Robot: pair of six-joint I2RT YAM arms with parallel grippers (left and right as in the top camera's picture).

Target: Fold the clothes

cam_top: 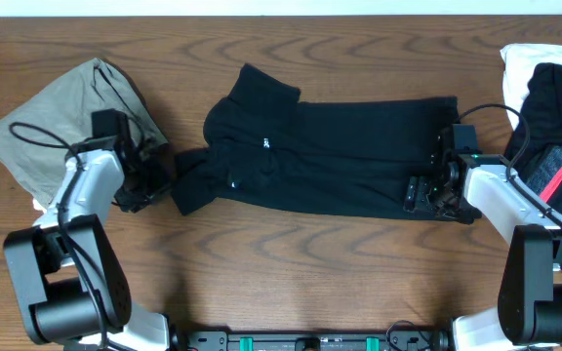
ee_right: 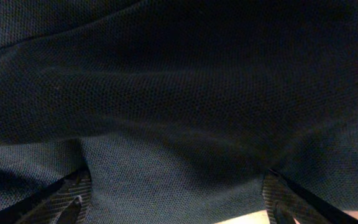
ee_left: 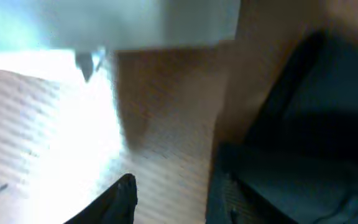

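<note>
Black garment (cam_top: pixel 340 161) spread on the tabletop (cam_top: pixel 291 268). Right gripper (ee_right: pixel 176 194): jaws wide open over it. Left gripper (cam_top: pixel 151 181): jaws partly open.

I'd call this a robotics lab bench. A wood-grain surface (cam_top: pixel 261 253) carries nothing domestic but clothes. The left arm (cam_top: pixel 81 195) and right arm (cam_top: pixel 501 195) rise from a black rail (cam_top: pixel 310 341) at its near edge, and a cable (cam_top: pixel 42 139) loops loose. Clothes lie like test pieces: a black garment (cam_top: pixel 340 156) mid-surface, an olive-grey garment (cam_top: pixel 76 93) at the far left corner, and a white and black pile (cam_top: pixel 544 68) at the far right corner.
</note>
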